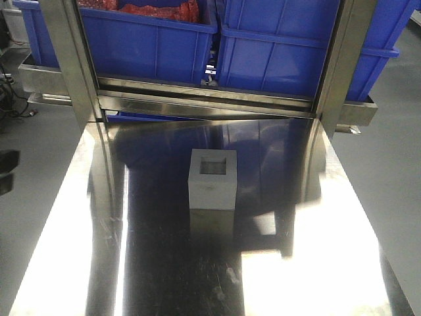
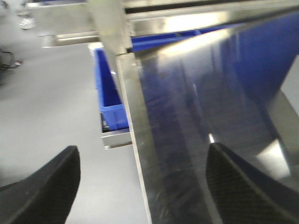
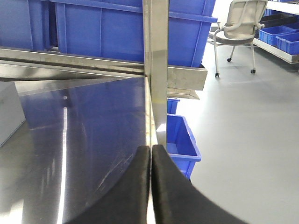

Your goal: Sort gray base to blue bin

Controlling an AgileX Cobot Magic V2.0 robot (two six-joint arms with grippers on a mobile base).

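Left claw (image 2: 142,156) gapes, right claw (image 3: 151,161) pinched closed; I should straddle the gray base (image 1: 212,179) squarely on opposite sides.

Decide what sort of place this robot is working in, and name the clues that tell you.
Probably a workshop or lab set up for sorting: a polished steel table, large blue bins racked on a shelf behind it, and a wheeled office chair on the bare floor nearby.

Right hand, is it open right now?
No, the right hand has its two fingers pressed flat together with nothing between them.
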